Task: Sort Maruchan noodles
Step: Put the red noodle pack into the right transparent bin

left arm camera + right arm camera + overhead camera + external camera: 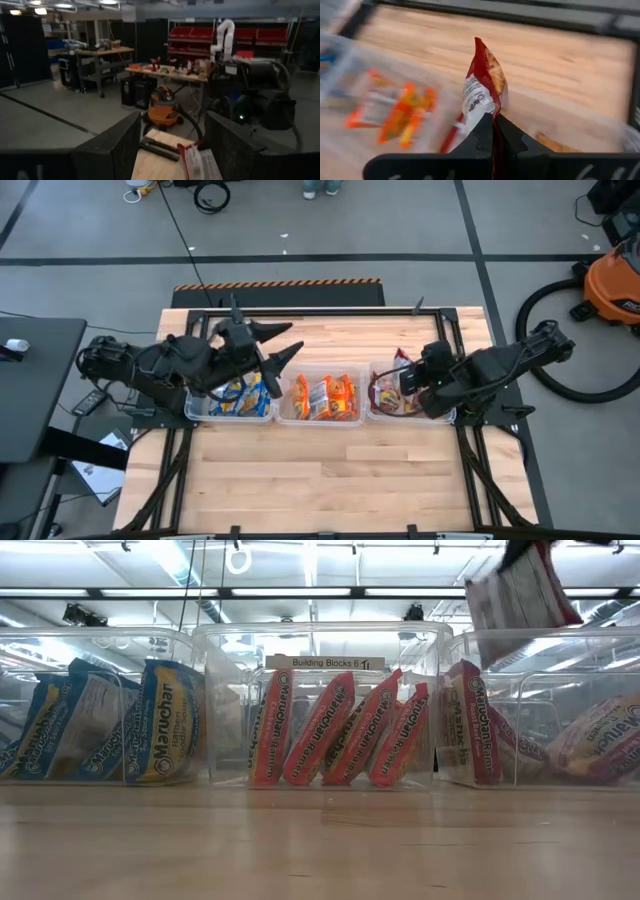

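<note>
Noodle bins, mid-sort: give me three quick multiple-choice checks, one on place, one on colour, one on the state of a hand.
1. Where does the red packet held by the right hand hang?
A. Above the right bin
B. Inside the middle bin
C. On the bare table

2. What colour are the packets in the left bin?
A. Red
B. Blue-and-white
C. Orange

3. How is the left hand?
A. Shut on a packet
B. Open, empty
C. Out of view

Key:
1 A, the high view shows the packet over the right bin.
2 B, the low view shows blue-and-white packets there.
3 B, its fingers stand spread with nothing between them.
</note>
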You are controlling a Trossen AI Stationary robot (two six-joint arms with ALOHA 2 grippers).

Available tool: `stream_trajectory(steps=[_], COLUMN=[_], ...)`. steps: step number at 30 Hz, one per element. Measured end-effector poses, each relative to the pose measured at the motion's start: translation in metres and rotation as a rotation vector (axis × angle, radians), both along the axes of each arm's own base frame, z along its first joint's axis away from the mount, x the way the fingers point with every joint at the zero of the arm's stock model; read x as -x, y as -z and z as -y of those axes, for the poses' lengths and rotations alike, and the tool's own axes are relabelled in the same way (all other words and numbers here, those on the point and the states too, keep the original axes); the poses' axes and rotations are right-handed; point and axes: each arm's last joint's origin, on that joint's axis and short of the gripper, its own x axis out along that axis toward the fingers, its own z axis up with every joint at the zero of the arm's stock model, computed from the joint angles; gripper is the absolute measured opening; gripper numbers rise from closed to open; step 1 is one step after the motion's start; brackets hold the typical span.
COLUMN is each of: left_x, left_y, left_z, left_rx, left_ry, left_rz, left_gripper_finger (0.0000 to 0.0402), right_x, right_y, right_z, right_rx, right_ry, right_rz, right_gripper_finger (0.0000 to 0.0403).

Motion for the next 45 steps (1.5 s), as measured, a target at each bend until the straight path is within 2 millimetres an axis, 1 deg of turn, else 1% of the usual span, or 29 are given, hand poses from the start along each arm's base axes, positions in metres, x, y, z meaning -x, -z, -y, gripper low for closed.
stream_trajectory(steps=[3, 10, 15, 19, 21, 24, 28, 34, 36, 40, 45], left_x=[-0.001, 0.002, 0.002, 0.002, 0.002, 0.003, 0.004, 0.005, 0.005, 0.005, 0.005], left_y=[0.003, 0.002, 0.002, 0.002, 0.002, 0.002, 0.002, 0.002, 0.002, 0.002, 0.002], left_z=[0.004, 0.012, 0.013, 0.013, 0.014, 0.017, 0.021, 0.025, 0.025, 0.024, 0.024], left_rx=[0.000, -0.001, -0.001, 0.020, 0.022, 0.022, 0.023, 0.029, 0.037, 0.046, 0.045], left_ry=[0.015, 0.049, 0.051, 0.052, 0.059, 0.072, 0.090, 0.105, 0.106, 0.103, 0.103], left_rz=[-0.014, -0.009, -0.009, 0.003, 0.004, 0.005, 0.005, 0.008, 0.012, 0.016, 0.016], left_gripper_finger=[0.0224, 0.0224, 0.0224, 0.0224, 0.0224, 0.0224, 0.0224, 0.0224, 0.0224, 0.0224, 0.0224], right_x=[0.001, 0.008, 0.005, 0.003, 0.004, 0.004, 0.003, 0.006, 0.004, -0.004, -0.005], right_y=[0.024, 0.073, 0.104, 0.125, 0.133, 0.135, 0.127, 0.127, 0.129, 0.141, 0.148], right_z=[-0.002, 0.000, 0.001, 0.009, 0.013, 0.019, 0.020, 0.024, 0.023, 0.022, 0.021], right_rx=[-0.033, -0.042, -0.062, -0.052, -0.045, -0.035, -0.017, -0.011, -0.028, -0.051, -0.097], right_ry=[0.090, 0.318, 0.371, 0.411, 0.435, 0.467, 0.472, 0.492, 0.496, 0.502, 0.510], right_rz=[-0.035, -0.001, 0.046, 0.066, 0.062, 0.053, 0.070, 0.013, 0.029, 0.064, 0.020], right_gripper_finger=[0.0009, 0.0009, 0.0009, 0.0009, 0.0009, 0.0009, 0.0009, 0.0009, 0.0009, 0.0010, 0.0016])
